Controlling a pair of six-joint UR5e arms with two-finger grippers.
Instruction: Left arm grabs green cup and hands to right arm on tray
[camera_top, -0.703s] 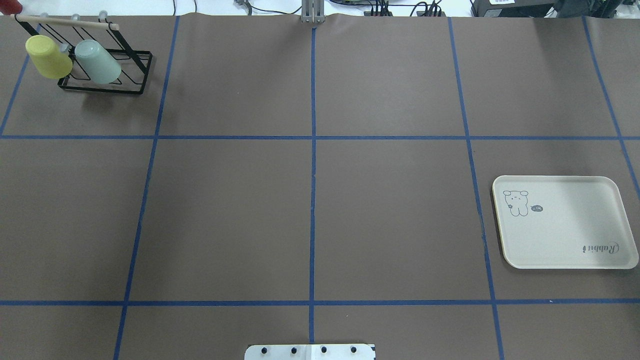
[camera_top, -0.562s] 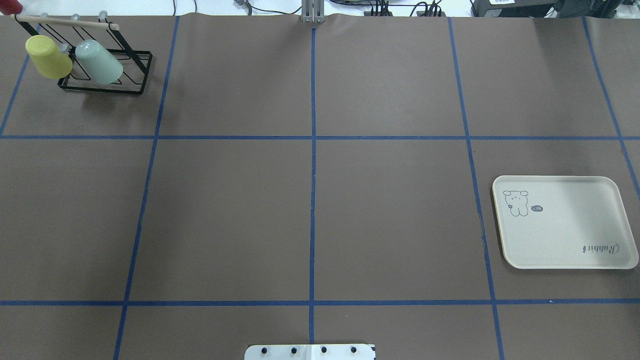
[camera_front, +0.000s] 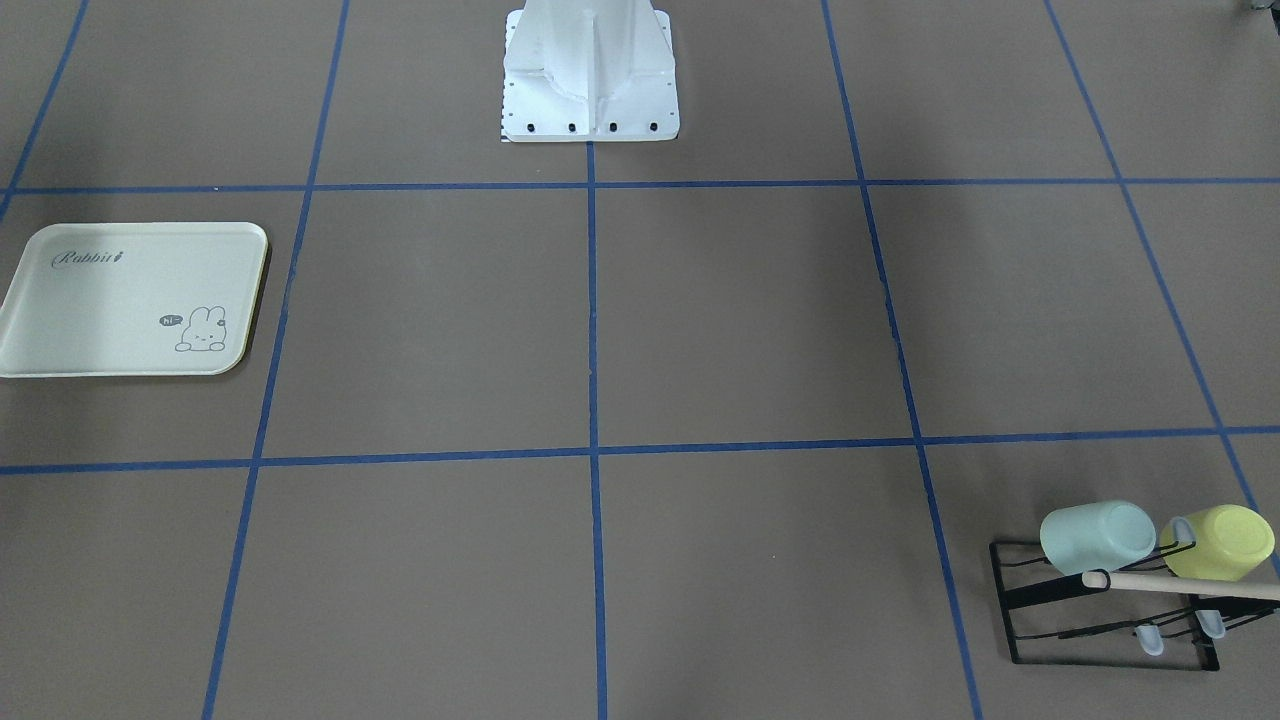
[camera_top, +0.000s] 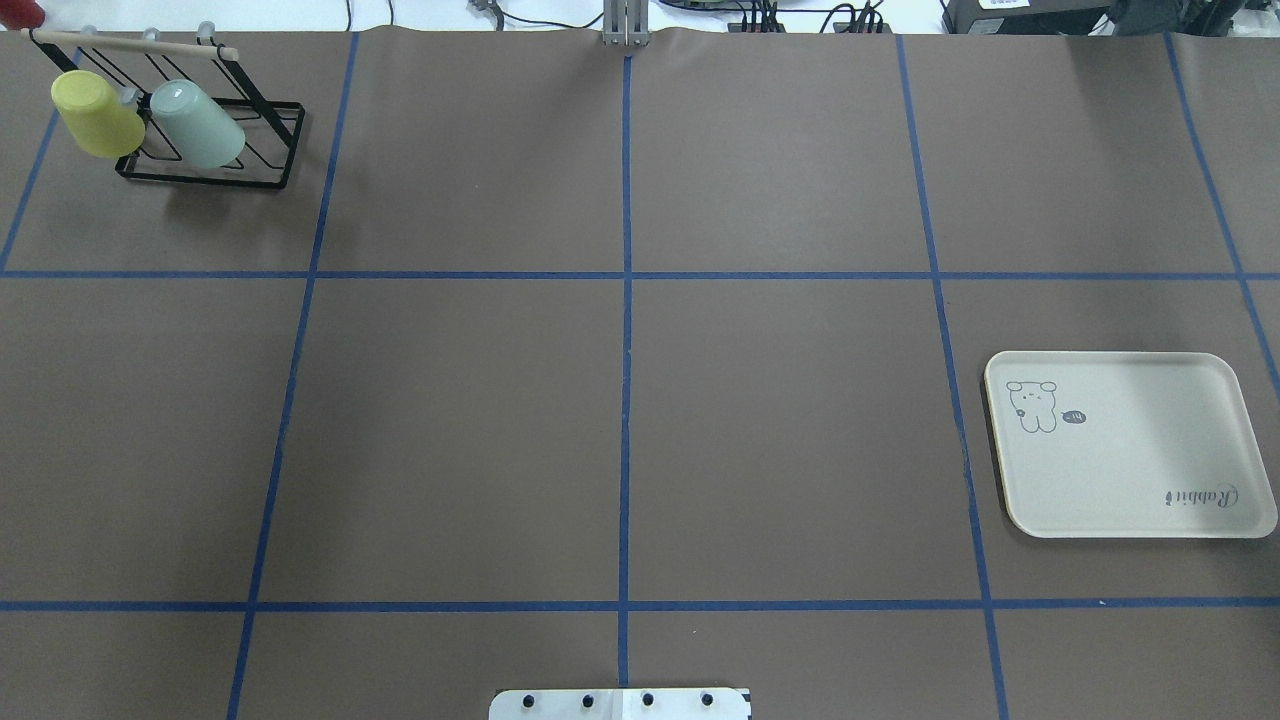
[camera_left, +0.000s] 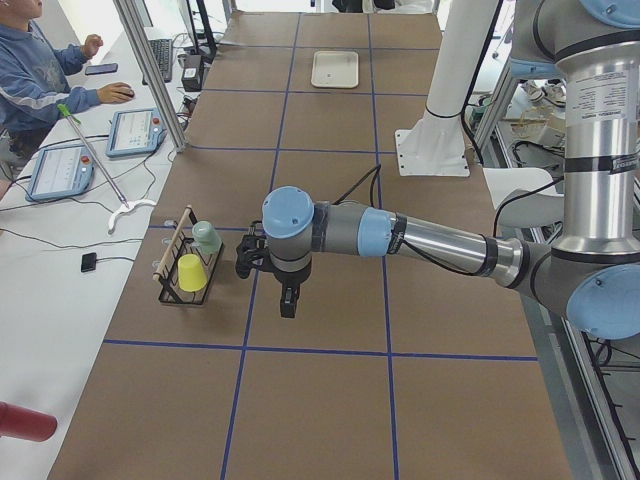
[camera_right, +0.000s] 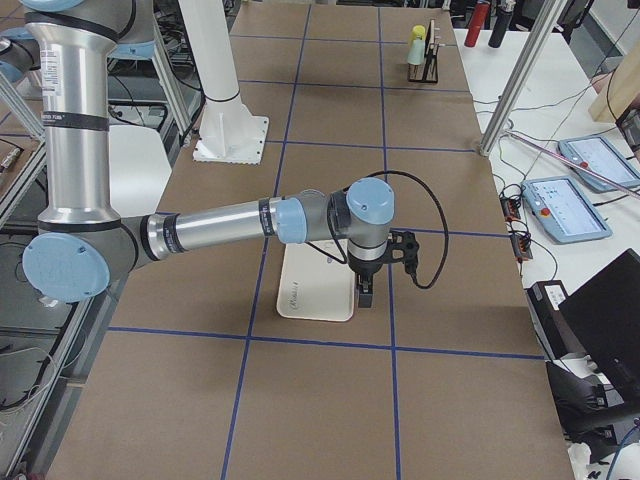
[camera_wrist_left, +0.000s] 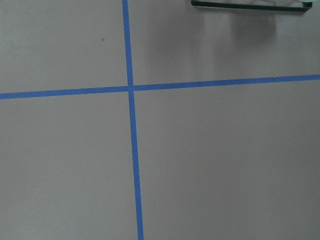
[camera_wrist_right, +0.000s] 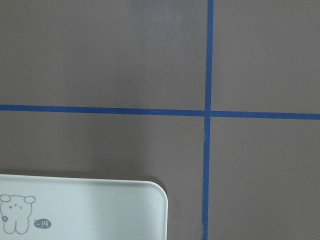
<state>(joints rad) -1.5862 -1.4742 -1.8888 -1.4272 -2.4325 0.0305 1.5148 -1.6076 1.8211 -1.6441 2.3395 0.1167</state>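
First step, I judge. The right hand (camera_right: 366, 297) hangs by the empty tray (camera_top: 1130, 470); the left hand (camera_left: 288, 305) hangs over the desk (camera_top: 450, 420) short of the black wire rack (camera_top: 205, 181). Whether either hand is open or shut I can't make out. Farthest, the green cup (camera_top: 197, 125) sits tilted on that rack beside a yellow cup (camera_top: 97, 115). Next, the left hand must reach and clasp its wall.

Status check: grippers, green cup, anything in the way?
Left gripper near rack, right gripper by tray; open or shut unreadable. Green cup on rack, ungrasped. Yellow cup close beside it.
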